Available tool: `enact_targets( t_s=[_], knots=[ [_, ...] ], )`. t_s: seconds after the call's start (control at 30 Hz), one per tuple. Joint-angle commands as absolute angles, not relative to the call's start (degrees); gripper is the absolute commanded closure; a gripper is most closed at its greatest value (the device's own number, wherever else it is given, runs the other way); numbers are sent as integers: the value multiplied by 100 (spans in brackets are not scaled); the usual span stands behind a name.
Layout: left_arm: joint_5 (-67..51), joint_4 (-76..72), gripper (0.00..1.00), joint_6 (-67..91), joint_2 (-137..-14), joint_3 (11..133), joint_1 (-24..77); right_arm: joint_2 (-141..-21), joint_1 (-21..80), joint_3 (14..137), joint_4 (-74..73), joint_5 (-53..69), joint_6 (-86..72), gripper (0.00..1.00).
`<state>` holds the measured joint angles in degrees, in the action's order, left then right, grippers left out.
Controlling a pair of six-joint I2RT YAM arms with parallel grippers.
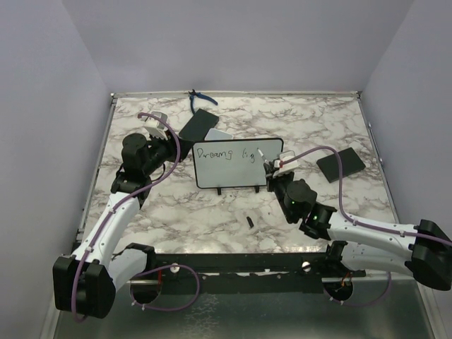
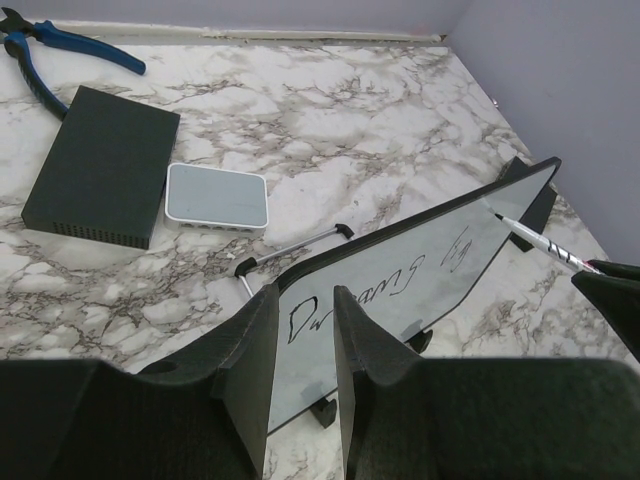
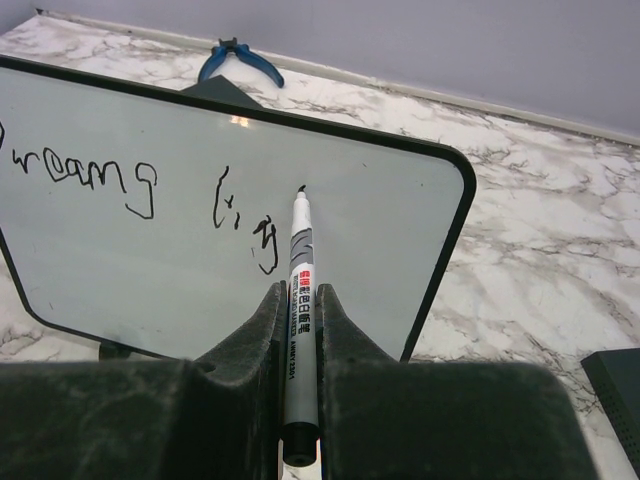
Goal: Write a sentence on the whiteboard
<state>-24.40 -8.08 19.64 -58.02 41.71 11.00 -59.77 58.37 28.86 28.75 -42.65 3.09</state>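
Note:
The whiteboard stands upright on its little feet at mid-table. The sentence reads "Dreams lig" in one line. My right gripper is shut on a white marker, whose tip rests on the board just right of the last letter. My left gripper sits at the board's left end with its jaws a little apart. The board's face shows through the gap; whether the fingers touch it I cannot tell.
Blue pliers lie by the back wall. A flat black box and a grey-white pad sit behind the board. Another black rectangle lies to the right. A small black cap lies in front.

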Motion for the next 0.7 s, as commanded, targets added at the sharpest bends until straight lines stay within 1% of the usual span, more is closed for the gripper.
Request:
enact_targets(
  t_s=[0.0, 0.67],
  knots=[
    [-2379, -965, 70, 1903, -5713, 4106, 1133, -6076, 5783, 3009, 2973, -4193, 290, 99],
    [-2430, -998, 70, 1928, -5687, 4098, 1125, -5853, 5792, 2679, 2069, -4083, -677, 100]
  ],
)
